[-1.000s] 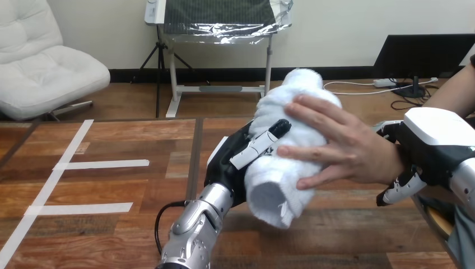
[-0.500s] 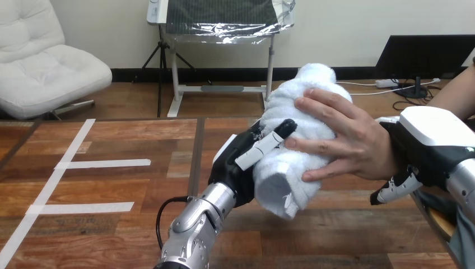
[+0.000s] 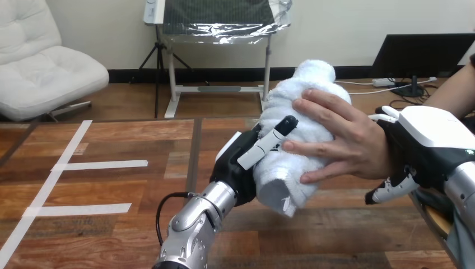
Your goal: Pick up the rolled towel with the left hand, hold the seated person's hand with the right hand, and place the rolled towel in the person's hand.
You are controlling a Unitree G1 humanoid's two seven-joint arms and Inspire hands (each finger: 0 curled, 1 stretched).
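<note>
Fingers (image 3: 268, 143) of the left hand (image 3: 238, 163) wrap the towel (image 3: 283, 180), held above the surface (image 3: 112, 185); the person's hand (image 3: 341, 140) lies over it, wrist (image 3: 382, 152) clasped by the right hand (image 3: 428, 134). Let go slowly, only once their fingers close firmly.

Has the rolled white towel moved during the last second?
Yes. The rolled white towel has shifted slightly right and up, away from the white tape strips on the wooden table.

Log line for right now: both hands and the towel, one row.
left hand: curled round rolled towel | right hand: curled round person's wrist | person's hand: fingers laid over rolled towel
</note>
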